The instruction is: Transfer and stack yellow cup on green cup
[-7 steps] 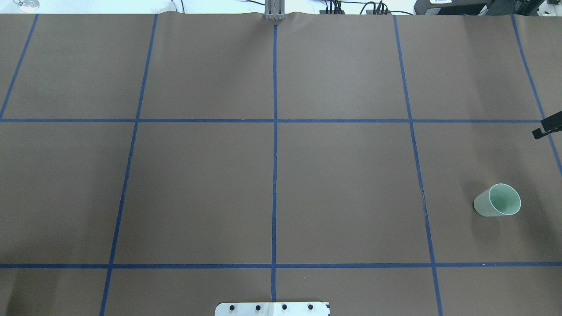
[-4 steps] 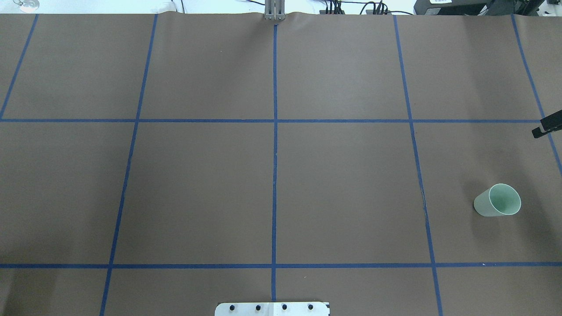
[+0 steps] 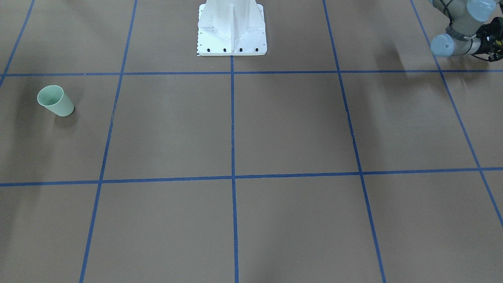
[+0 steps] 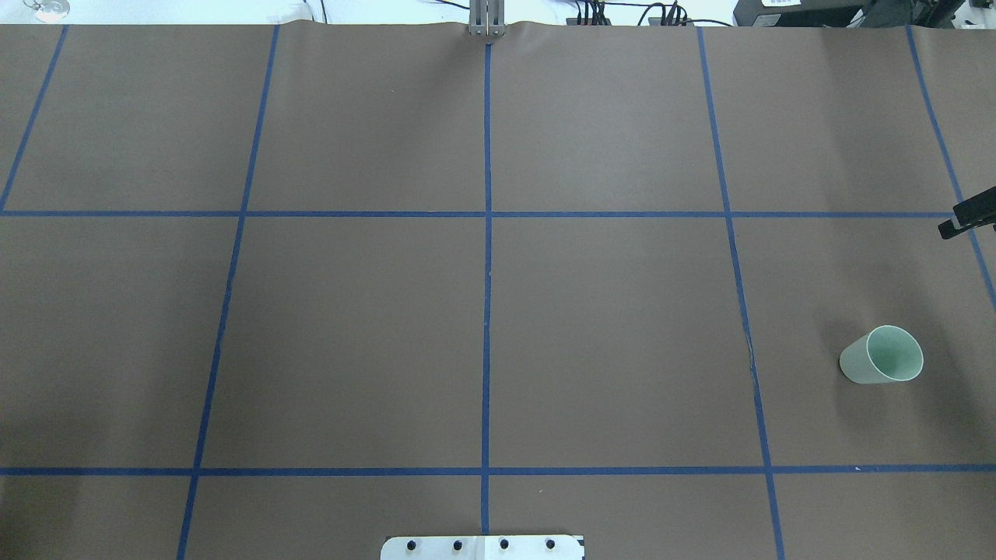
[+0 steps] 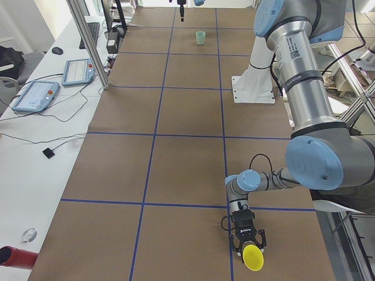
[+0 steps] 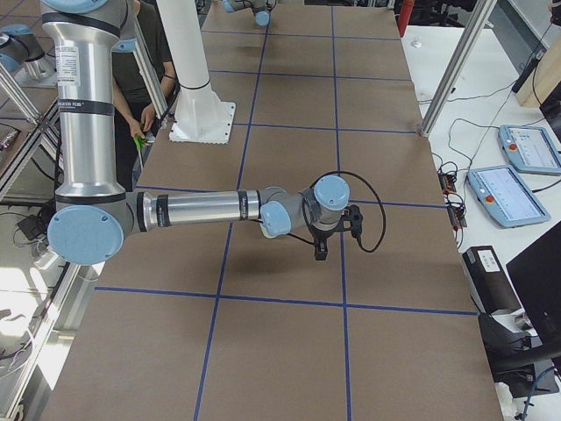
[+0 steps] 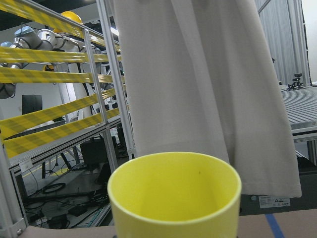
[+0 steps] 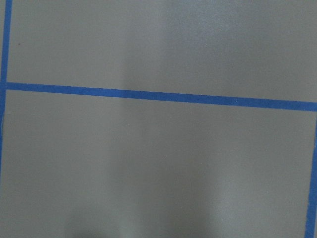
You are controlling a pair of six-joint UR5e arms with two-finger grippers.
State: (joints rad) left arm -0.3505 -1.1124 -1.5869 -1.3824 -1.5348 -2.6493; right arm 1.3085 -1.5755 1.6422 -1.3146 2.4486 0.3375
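Two cups are on show, and they sit well apart. My left jaws are closed around the yellow cup (image 5: 253, 257) at the bottom edge of the left-side view, at the end of my left arm (image 5: 304, 111), with the cup's mouth turned toward that camera. From my left wrist the same cup fills the bottom middle of the frame, its rim and yellow inside plain to see.

The green cup (image 4: 882, 355) stands mouth up on the brown surface (image 4: 607, 342) in the lower right of the overhead view. It is at the middle left of the front view and shows tiny at the top centre of the left-side view, and nothing touches it.

Of my right jaws only a black tip pokes in at the right edge of the overhead view, higher in the frame than the green cup and clear of it. In the right-side view my right arm (image 6: 202, 209) reaches across mid-frame with the jaws pointing down beside a blue tape line (image 6: 342, 254). Whether they stand wide or narrow I cannot tell. My right wrist sees only brown surface and tape.
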